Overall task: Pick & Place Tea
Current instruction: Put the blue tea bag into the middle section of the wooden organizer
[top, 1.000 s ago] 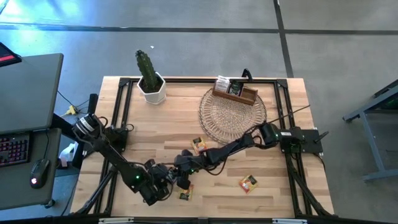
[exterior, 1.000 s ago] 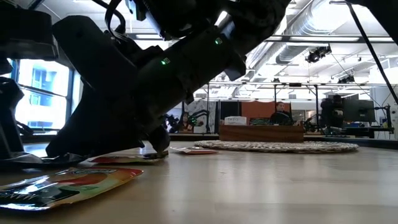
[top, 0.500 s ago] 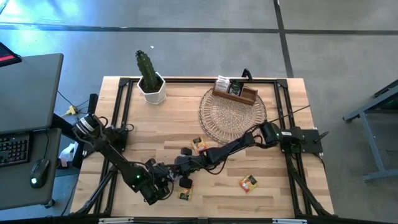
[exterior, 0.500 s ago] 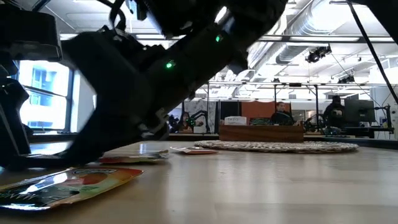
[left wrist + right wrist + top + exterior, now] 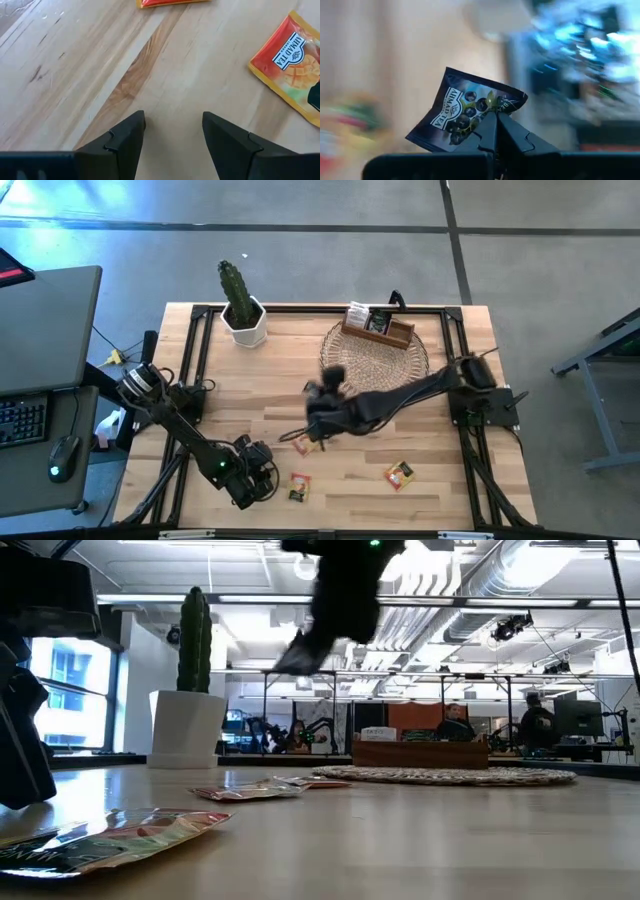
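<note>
A black tea sachet (image 5: 465, 117) with pale print is in my right gripper (image 5: 492, 120), which is shut on it and raised high over the table's middle (image 5: 326, 388). In the low view the sachet (image 5: 300, 652) shows dark below the gripper. Orange tea sachets lie flat on the table (image 5: 299, 487) (image 5: 302, 444) (image 5: 400, 474). My left gripper (image 5: 172, 125) stands open low over bare wood near the front edge (image 5: 258, 468), with one orange sachet (image 5: 290, 65) beside it. My right gripper pinches the black sachet between its two fingers at one edge, near a corner (image 5: 489, 114). The rest of the sachet sticks out beyond the fingertips, slightly bent. It is lifted clear of the table and hangs slanting below the gripper in the low view.
A brown wooden box (image 5: 378, 327) stands on a round wicker mat (image 5: 372, 365) at the far right. A potted cactus (image 5: 240, 305) stands at the far left. Black frame rails run along the table's edges (image 5: 190, 360).
My right gripper has shut on the black sachet down near the front of the table, then risen quickly and swung toward the far edge, rolling its wrist. The sachet has been lifted clear of the table. The orange sachets lie where they were.
</note>
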You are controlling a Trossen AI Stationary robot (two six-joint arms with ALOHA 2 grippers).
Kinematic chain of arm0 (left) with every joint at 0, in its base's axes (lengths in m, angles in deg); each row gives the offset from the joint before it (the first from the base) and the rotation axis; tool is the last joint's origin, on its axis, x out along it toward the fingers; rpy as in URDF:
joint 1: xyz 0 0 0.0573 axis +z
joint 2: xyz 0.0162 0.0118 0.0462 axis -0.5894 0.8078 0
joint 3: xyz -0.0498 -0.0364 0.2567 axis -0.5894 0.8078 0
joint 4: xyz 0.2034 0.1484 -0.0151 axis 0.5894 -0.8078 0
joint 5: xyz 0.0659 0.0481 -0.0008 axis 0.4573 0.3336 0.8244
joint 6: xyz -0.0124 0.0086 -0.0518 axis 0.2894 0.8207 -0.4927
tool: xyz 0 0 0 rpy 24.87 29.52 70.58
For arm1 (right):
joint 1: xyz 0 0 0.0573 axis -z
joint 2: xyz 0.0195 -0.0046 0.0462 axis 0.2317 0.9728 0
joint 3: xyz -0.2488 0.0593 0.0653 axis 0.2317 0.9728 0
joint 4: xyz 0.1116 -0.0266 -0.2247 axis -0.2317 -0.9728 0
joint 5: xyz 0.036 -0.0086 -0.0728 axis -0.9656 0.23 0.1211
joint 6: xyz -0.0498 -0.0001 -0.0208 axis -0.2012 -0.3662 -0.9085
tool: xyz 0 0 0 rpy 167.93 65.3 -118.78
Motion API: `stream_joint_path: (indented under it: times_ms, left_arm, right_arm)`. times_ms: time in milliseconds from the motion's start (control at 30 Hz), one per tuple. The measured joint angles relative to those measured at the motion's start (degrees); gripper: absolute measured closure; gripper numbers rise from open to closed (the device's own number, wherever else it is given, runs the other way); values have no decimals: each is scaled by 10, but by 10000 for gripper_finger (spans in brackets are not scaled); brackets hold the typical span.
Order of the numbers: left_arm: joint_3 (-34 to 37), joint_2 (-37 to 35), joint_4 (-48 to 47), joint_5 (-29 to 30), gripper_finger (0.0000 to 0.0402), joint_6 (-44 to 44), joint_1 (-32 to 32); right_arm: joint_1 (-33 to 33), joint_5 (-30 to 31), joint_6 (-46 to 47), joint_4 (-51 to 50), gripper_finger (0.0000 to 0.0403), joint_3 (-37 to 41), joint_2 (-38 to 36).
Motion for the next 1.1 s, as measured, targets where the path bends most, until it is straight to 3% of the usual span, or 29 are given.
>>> stream_joint_path:
  times_ms: [67, 200, 300, 467, 633, 800, 900, 1100]
  left_arm:
    - [0, 0, 1, 5, 199, -1, 0]
    - [0, 0, 5, 4, 199, -1, 0]
    - [0, 0, 6, 2, 199, -1, 0]
    - [0, 0, 9, 2, 199, -1, 0]
    - [0, 0, 15, 7, 199, -1, 0]
    - [0, 0, 18, 8, 199, -1, 0]
    - [0, 0, 19, 9, 199, -1, 0]
    - [0, 0, 19, 9, 199, -1, 0]
  right_arm:
    - [14, 63, 12, -34, 397, 24, -28]
    - [69, 22, 63, -54, 400, 124, -107]
    - [113, 52, 47, -14, 400, 222, -165]
    - [181, 36, -60, 139, 401, 371, -237]
    - [246, 5, -194, 336, 401, 485, -260]
    - [295, -19, -277, 470, 402, 534, -260]
    - [315, -6, -302, 491, 402, 535, -260]
    - [352, -47, -314, 494, 401, 535, -260]
